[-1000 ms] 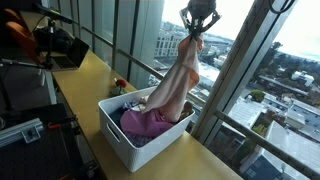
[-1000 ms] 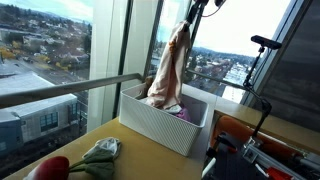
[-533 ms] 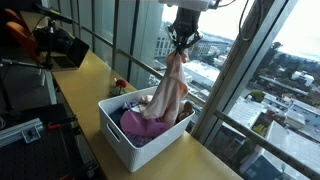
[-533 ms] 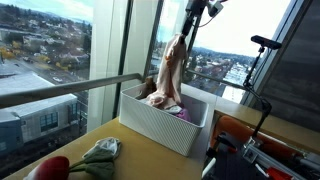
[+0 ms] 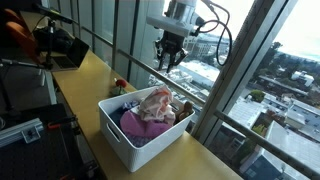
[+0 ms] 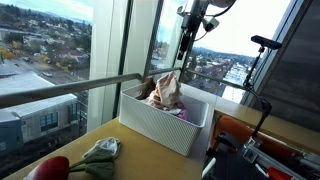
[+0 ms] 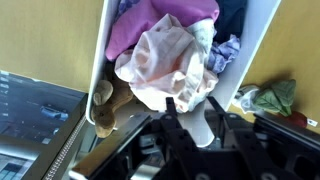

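Note:
A pale pink cloth (image 5: 155, 103) lies crumpled on top of the clothes in a white bin (image 5: 125, 142); it shows in both exterior views (image 6: 166, 90) and in the wrist view (image 7: 170, 65). A purple garment (image 5: 138, 125) lies under it (image 7: 140, 25). My gripper (image 5: 167, 57) hangs open and empty above the far side of the bin (image 6: 185, 42). In the wrist view its fingers (image 7: 190, 108) are spread, with the bin's rim (image 7: 222, 100) between them.
The bin stands on a yellow wooden counter (image 5: 95, 75) along tall windows with metal rails. A green-grey cloth (image 6: 100, 152) and a red object (image 6: 48, 168) lie on the counter beside the bin. Camera gear and stands (image 5: 55, 45) sit at the counter's far end.
The gripper came down with the hanging pink cloth, let it go into the bin, and is now open above it. The cloth went from stretched upright to a crumpled heap.

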Tool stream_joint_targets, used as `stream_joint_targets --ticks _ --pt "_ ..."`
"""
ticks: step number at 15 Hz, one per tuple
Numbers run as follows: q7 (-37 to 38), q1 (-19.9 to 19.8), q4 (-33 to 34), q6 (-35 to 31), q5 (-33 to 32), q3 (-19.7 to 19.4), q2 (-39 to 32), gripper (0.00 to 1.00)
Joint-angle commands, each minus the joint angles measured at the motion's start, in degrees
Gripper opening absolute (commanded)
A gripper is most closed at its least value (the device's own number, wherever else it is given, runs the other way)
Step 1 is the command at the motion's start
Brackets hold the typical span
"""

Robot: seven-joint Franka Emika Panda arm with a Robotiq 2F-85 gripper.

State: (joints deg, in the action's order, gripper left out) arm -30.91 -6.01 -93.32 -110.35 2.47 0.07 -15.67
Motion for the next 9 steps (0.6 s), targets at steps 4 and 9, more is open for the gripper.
stream_joint_targets --ticks 4,9 --pt "0.5 1.4 -0.7 -0.4 1.0 1.4 3.4 0.89" --pt "1.6 5.2 -3.7 -4.5 1.3 4.4 5.4 1.00"
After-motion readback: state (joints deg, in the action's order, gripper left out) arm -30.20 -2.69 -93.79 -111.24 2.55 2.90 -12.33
